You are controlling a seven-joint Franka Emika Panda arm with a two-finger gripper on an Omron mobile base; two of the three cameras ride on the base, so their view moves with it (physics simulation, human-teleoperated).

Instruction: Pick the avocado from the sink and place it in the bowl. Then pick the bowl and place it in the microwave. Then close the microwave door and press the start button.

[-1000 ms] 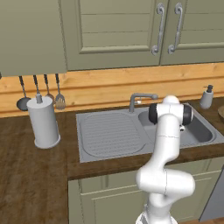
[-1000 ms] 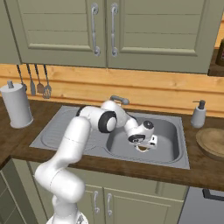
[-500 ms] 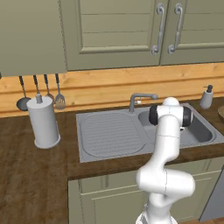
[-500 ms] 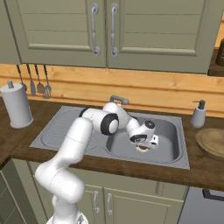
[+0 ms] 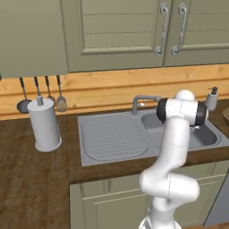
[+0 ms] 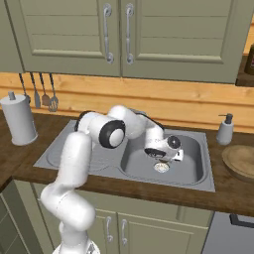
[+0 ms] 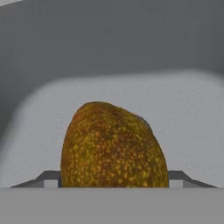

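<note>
Arm is bent down into the sink (image 6: 196, 149) basin, gripper (image 6: 161, 166) low near the basin floor, roughly mid-basin toward the front wall. In the hand view the avocado (image 7: 113, 146) sits dead centre, very close, with a finger tip (image 7: 48, 178) just showing on either side of it at the bottom. So the fingers straddle the fruit and hold it. The avocado is held just off the grey basin floor. Lift has begun.

Step in hand, as I judge it: lift the grasped avocado out of the sink, first part of the task; bowl and microwave work not started.

Doing it well:
- keep the fruit centred between the tips; it already is, so no sideways correction needed
- keep the pads on the widest part, not the top curve, or it squirts out
- lift straight up, clear of the basin walls and the faucet (image 5: 141, 102) before swinging

The bowl (image 6: 240, 161) sits on the desk at the right edge, past the soap bottle (image 6: 225, 130), so the carry goes right over the sink rim.
</note>
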